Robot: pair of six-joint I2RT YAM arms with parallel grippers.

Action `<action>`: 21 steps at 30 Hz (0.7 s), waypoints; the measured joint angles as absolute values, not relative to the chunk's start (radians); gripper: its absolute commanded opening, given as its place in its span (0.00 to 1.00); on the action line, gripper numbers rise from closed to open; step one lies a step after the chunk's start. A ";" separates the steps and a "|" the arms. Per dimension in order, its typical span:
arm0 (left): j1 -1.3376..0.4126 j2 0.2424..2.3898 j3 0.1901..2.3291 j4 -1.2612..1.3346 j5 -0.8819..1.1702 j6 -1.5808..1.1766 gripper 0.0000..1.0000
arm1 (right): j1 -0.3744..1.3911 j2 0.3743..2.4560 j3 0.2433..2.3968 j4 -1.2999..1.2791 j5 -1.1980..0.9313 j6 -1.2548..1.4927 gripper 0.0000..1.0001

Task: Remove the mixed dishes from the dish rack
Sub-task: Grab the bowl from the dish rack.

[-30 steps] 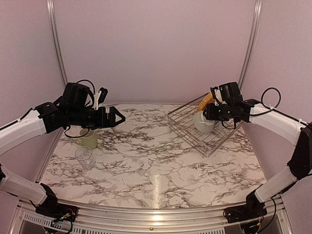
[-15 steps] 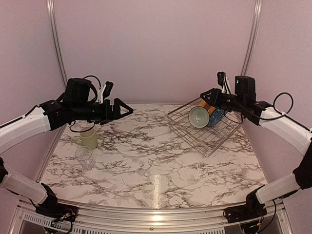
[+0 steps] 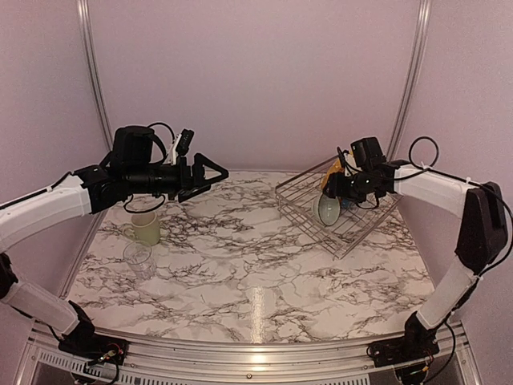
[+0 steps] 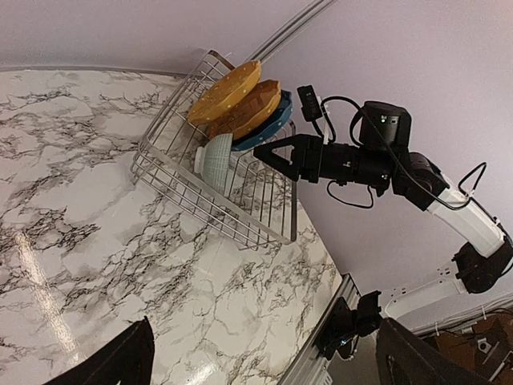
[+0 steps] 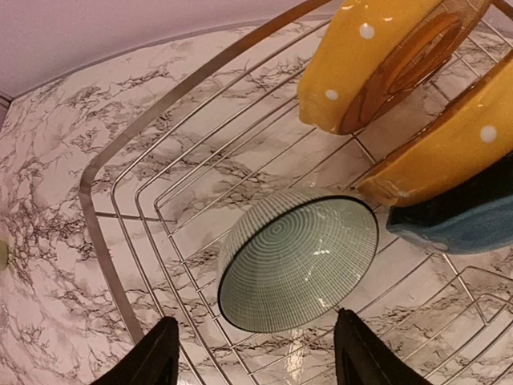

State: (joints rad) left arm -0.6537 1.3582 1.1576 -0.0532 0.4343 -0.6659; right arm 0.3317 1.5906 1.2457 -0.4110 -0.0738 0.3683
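The silver wire dish rack (image 3: 357,228) stands tilted at the back right. In it a small pale ribbed bowl (image 5: 300,261) leans on its side, in front of two yellow-orange dotted plates (image 5: 365,56) (image 5: 457,144) and a blue plate (image 5: 465,220). My right gripper (image 5: 256,357) is open and empty, its fingers either side of the bowl's rim and just short of it. My left gripper (image 3: 212,175) is open and empty in the air left of centre. A pale green mug (image 3: 147,228) and a clear glass (image 3: 138,258) stand on the table under the left arm.
The marble table (image 3: 256,265) runs between the mug and the rack. A wall is close behind the rack. In the left wrist view the rack (image 4: 164,183), bowl (image 4: 216,160) and right gripper (image 4: 276,156) show.
My right gripper lifted away from the bowl, then came back down to it. The bowl sits a little lower in the rack. My left gripper drifted right and up.
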 measured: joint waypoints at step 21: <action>-0.654 1.287 1.103 -0.083 0.411 -0.646 0.99 | 0.328 1.767 1.271 -0.438 0.045 0.525 0.73</action>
State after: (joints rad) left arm -0.6537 1.2869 1.1034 -0.0826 0.4107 -0.6464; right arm 0.3279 1.7668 1.2705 -0.4377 0.0452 0.5247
